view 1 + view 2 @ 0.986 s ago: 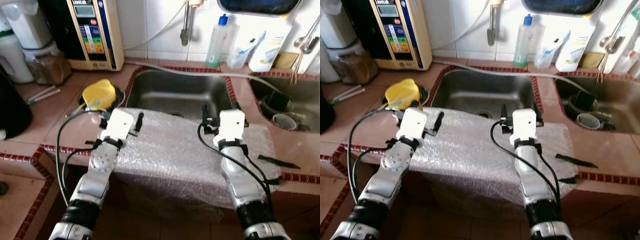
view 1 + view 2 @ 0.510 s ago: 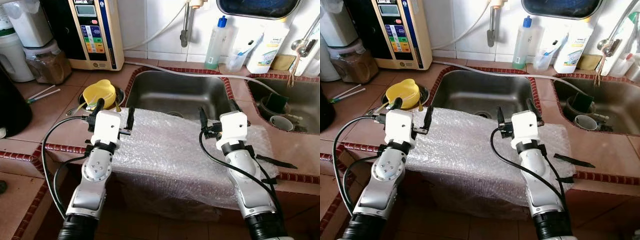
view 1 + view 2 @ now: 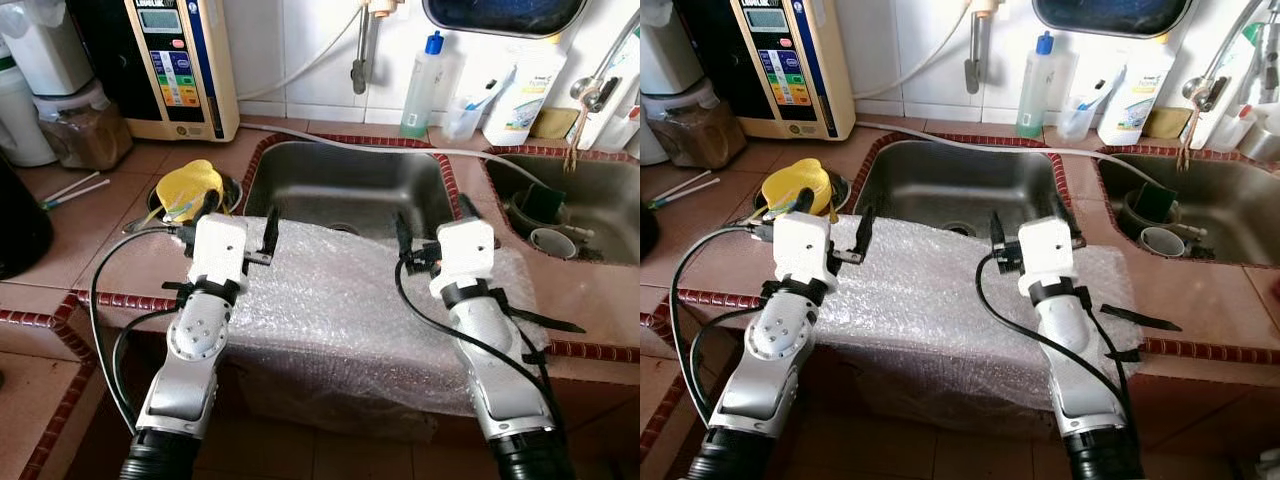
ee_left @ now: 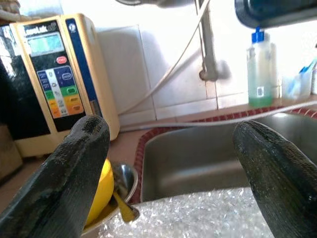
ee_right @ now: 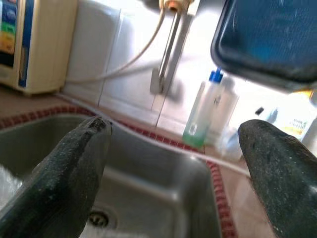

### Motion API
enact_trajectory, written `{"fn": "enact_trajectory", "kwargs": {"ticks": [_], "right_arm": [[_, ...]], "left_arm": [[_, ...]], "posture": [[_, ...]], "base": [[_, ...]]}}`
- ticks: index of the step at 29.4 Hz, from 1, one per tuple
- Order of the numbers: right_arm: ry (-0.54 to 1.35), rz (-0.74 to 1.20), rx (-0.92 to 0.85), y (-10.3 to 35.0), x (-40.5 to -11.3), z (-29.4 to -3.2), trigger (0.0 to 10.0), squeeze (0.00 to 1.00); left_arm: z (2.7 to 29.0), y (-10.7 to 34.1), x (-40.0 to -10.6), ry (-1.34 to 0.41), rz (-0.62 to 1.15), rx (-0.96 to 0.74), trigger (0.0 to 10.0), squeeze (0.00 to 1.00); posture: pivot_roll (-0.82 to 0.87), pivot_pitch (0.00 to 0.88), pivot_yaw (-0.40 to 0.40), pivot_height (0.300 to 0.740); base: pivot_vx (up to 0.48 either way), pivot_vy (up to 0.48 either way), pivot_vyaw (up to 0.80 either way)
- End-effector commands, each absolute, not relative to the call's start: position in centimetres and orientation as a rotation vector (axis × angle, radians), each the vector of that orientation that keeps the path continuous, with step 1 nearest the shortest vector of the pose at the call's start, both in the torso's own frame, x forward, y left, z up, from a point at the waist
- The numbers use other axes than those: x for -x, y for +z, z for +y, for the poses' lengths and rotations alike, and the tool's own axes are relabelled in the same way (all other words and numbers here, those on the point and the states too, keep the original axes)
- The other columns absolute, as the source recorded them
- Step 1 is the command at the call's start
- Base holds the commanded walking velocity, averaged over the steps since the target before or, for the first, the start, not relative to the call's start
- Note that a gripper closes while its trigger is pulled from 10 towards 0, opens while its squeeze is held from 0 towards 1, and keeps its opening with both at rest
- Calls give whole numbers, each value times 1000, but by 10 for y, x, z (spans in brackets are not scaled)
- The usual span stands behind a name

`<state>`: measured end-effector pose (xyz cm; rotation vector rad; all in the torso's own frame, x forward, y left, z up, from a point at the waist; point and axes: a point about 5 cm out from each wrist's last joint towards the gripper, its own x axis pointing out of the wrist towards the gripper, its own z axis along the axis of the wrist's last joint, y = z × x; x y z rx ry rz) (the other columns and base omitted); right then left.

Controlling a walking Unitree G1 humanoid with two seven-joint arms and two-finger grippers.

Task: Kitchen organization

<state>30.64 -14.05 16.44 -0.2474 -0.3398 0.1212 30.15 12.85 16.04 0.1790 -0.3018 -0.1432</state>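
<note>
Lying draped over the front edge of the tiled counter (image 3: pixel 90 255) and the near rim of the steel sink (image 3: pixel 350 185): a sheet of clear bubble wrap (image 3: pixel 340 300), dimpled and glossy, hanging down the counter's face. Hovering over its left end, the left gripper (image 3: pixel 240 222), black fingers (image 4: pixel 74 173) spread wide apart, nothing between them. Hovering over the right end, the right gripper (image 3: pixel 432 225), fingers (image 5: pixel 74 168) likewise parted and gripping nothing. Sitting just beside the wrap's left corner, a yellow plastic bowl (image 3: pixel 190 188) nested in a shiny metal bowl (image 4: pixel 126 178). Standing against the white tiles behind, a cream and blue water machine (image 3: pixel 180 65) with coloured buttons and a small display, lettering too small to read. Leaning by the tap pipe (image 3: pixel 358 50), a clear bottle of green liquid (image 3: pixel 420 75) with a blue cap; next to it a white bottle (image 3: pixel 522 85), printed label unreadable. Resting in the second sink (image 3: pixel 590 200) on the right, a white cup (image 3: pixel 550 242). Edging the counter, dark red trim tiles.
</note>
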Motion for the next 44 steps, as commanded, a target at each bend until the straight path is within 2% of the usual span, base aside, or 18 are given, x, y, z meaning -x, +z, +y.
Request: {"fn": "enact_trajectory", "kwargs": {"ticks": [1,8,44], "right_arm": [[116,-344,253,167,-305,-142,10000,0],[123,-325,267,163,-302,-143,10000,0],[131,-306,289,161,-300,-140,10000,0]], "left_arm": [[129,162,-299,-153,-303,-170,10000,0],[123,163,-297,-181,-305,-128,10000,0],[118,157,-295,-215,-261,-118,10000,0]], "posture": [[64,0,-9,740],[57,0,-12,740],[49,0,-13,740]], "base": [[0,0,0],[103,0,0],[277,0,0]]}}
